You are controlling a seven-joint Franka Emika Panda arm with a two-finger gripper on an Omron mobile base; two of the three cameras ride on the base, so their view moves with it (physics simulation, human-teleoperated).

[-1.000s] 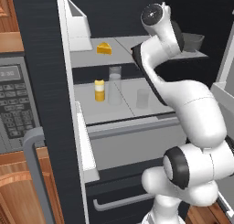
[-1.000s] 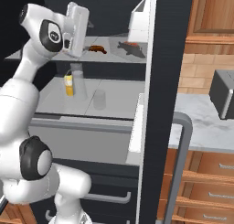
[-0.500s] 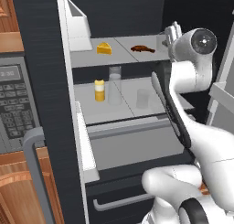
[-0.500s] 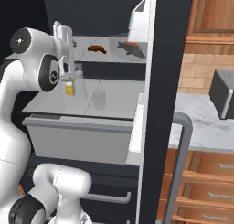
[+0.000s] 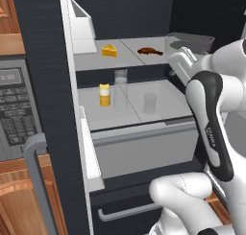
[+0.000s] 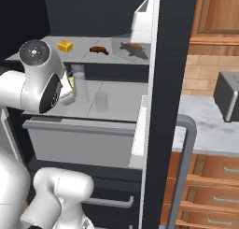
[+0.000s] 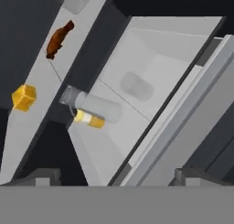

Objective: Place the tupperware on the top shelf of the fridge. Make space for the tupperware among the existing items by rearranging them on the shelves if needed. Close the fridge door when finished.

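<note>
A: Room, quick?
B: Rendered kitchen. Black fridge (image 5: 43, 85) with its doors swung open, grey lining inside. Left base view has a silver microwave (image 5: 19, 109) left of the door and a long grey bar handle (image 5: 41, 181) on the door. Wood cabinets on both sides.

A: Right side?
B: Right base view: marble counter (image 6: 205, 130) with a grey toaster (image 6: 228, 95) on it, wooden drawers (image 6: 210, 176) below, tan tile backsplash.

A: Top shelf?
B: The top shelf (image 5: 91, 59) is a flat light-grey plate with a middle seam. Cheese wedge (image 5: 109, 50) on its left half, brown morsel (image 5: 150, 51) on the right half, well apart. The tupperware (image 6: 132, 49) sits at the far right end of that shelf, clear tub with a dark-grey fish and an orange piece in it, beside a white door bin (image 6: 142, 20).

A: Below that?
B: Lower shelf (image 5: 158, 115), same grey, same seam. Yellow-and-white jar (image 5: 104, 95) touching or just beside the tall glass (image 5: 120, 89); can't tell which. Short glass (image 5: 150, 103) sits apart, right of the seam. A pale drawer front (image 5: 144, 150) runs under it, then a black drawer with a grey handle (image 5: 127, 212).

A: Gripper?
B: Gripper (image 7: 114, 177) shows as two dark fingertips at the bottom of the hand view, spread wide, nothing between them, released. That view rolls the shelves diagonal. The arm (image 5: 211, 119) stands in front of the fridge's right side.
</note>
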